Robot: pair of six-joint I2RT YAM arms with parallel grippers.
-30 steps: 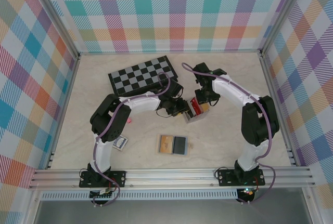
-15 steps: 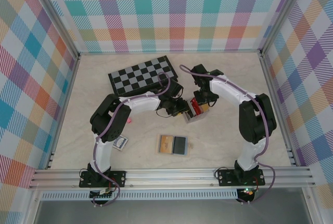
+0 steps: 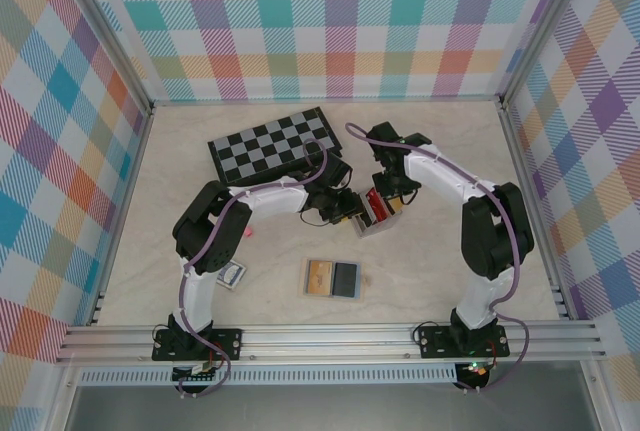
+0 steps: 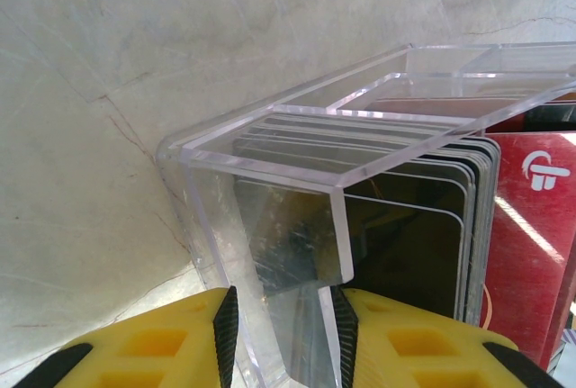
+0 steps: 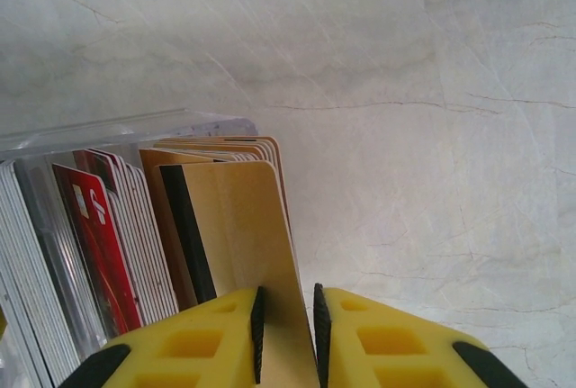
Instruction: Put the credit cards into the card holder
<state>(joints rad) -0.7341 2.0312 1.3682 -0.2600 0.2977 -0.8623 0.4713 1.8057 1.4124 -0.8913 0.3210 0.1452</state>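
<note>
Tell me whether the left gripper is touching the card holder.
Touching. In the left wrist view the left gripper clamps the card holder by its wall, no gap at either pad.

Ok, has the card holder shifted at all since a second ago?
No. The card holder sits at the same place as before, just below and right of the checkerboard's near corner.

A robot lab cell: plaid-cloth walls point(image 3: 340, 21), aluminium frame rail point(image 3: 330, 335) (marble-look tabletop point(image 3: 430, 281)).

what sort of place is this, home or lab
Probably a robot lab test cell: plaid walls on an aluminium frame enclose a marble-look table, with the left arm and right arm bolted at its near edge.
</note>
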